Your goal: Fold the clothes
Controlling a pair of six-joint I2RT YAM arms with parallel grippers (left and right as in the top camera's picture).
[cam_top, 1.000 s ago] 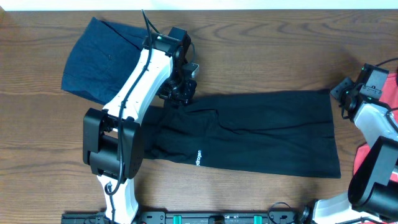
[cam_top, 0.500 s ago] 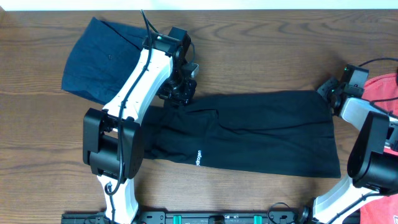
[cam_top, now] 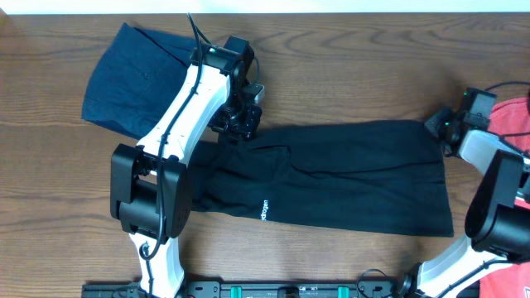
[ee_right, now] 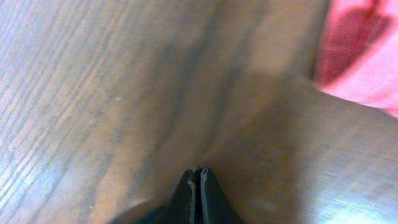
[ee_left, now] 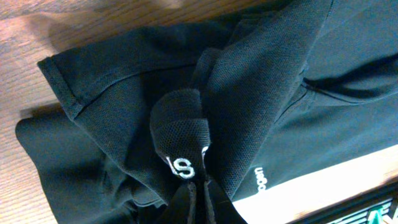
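Black garment [cam_top: 348, 174] lies spread across the middle of the wooden table [cam_top: 348, 74], its length running left to right. At its upper left corner the left gripper [cam_top: 240, 128] has its jaws pressed together on a raised fold of the fabric. The right gripper [cam_top: 443, 128] sits at the garment's upper right corner with its jaws closed tight, holding the corner. A navy garment [cam_top: 132, 79] lies at upper left, and a red cloth [cam_top: 509, 124] at the right edge.

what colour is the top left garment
The garment is navy blue; overhead view shows it best.
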